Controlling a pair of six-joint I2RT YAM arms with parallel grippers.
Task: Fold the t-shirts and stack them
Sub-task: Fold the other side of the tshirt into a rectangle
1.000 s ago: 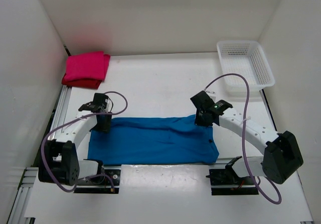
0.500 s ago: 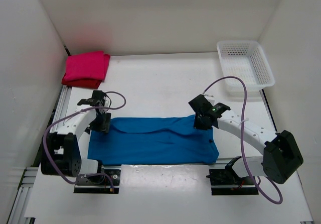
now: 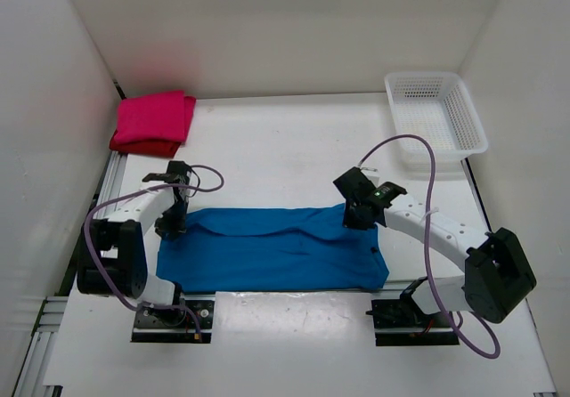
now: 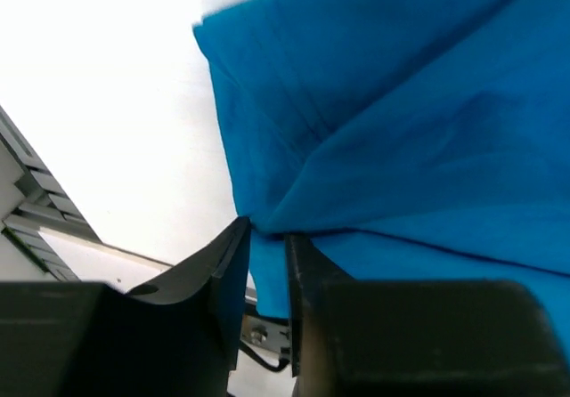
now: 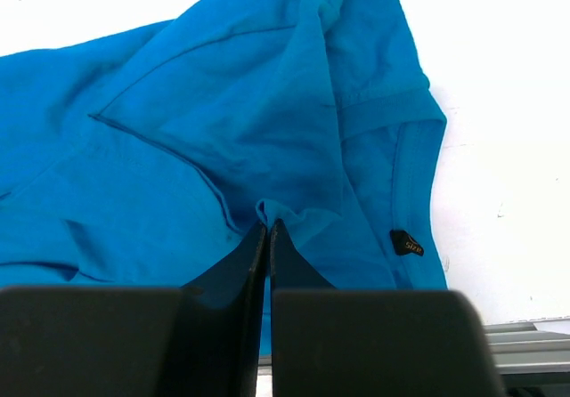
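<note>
Blue cloth fills the middle of the white table [image 3: 285, 148]: the blue t-shirt [image 3: 267, 250] lies spread as a wide band across the near half, between the two arms, with a loose crease running along its far edge. The left gripper [image 3: 171, 223] is down at the shirt's far left corner, and its wrist view shows the fingers drawn close together with the blue cloth not yet pinched in the narrow gap between them. The right gripper [image 3: 354, 217] sits at the far right corner, its fingers pressed together on a small pucker of the same shirt. A small black label [image 5: 406, 243] shows near the hem there. In the far left corner of the table the pink t-shirt [image 3: 153, 118] lies folded on top of the dark red t-shirt [image 3: 134, 146], well apart from the blue one. A white mesh basket [image 3: 472, 117] stands at the far right.
</note>
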